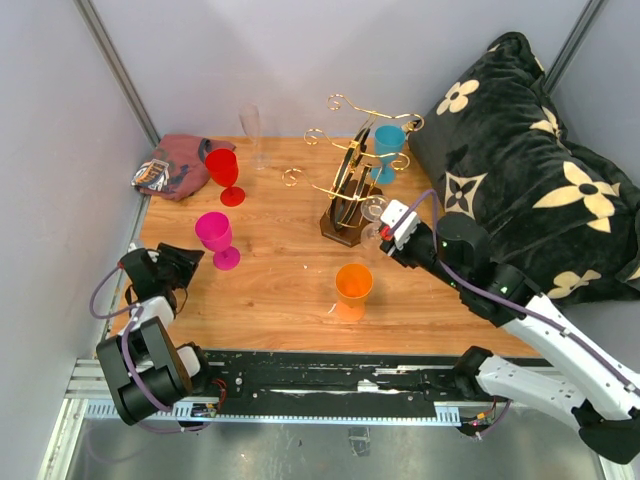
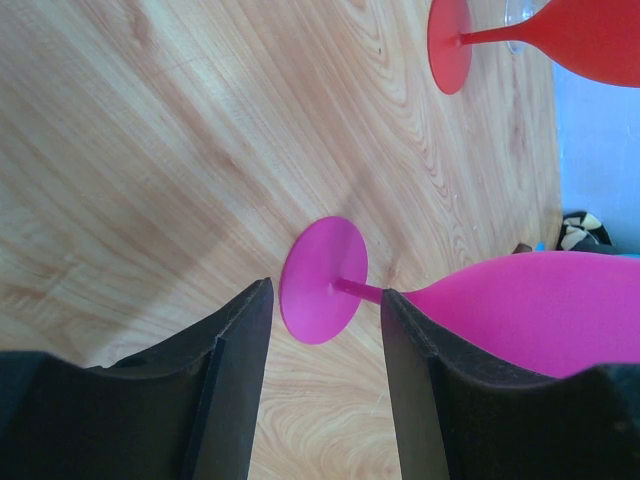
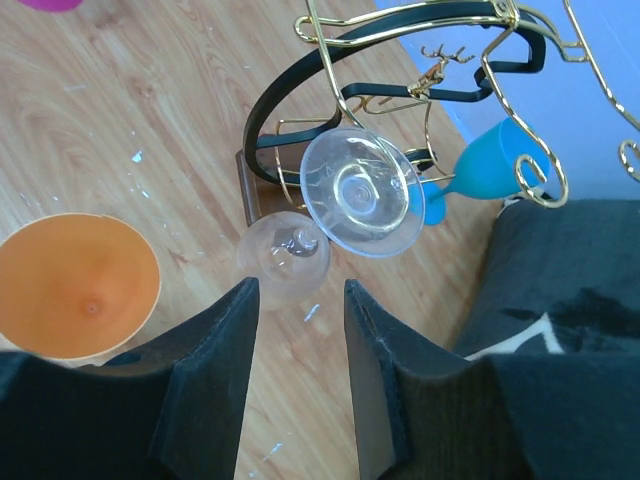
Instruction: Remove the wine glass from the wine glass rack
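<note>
The wine glass rack (image 1: pixel 345 195) has a dark wooden base, dark panels and gold wire arms; it also shows in the right wrist view (image 3: pixel 300 70). A clear wine glass (image 1: pixel 373 212) hangs upside down at its near end, with the foot (image 3: pixel 360 190) uppermost and the bowl (image 3: pixel 283 258) below. A blue wine glass (image 1: pixel 388 145) stands on the far side. My right gripper (image 1: pixel 388 233) is open and empty, its tips (image 3: pixel 298 300) just short of the clear bowl. My left gripper (image 1: pixel 185 262) is open and empty at the left edge.
A pink glass (image 1: pixel 215 238) stands just beyond my left gripper (image 2: pixel 325 300). A red glass (image 1: pixel 224 172), a clear flute (image 1: pixel 251 130) and a crumpled cloth (image 1: pixel 172 166) are at the back left. An orange cup (image 1: pixel 353 285) stands near the rack. A black flowered pillow (image 1: pixel 530 170) fills the right side.
</note>
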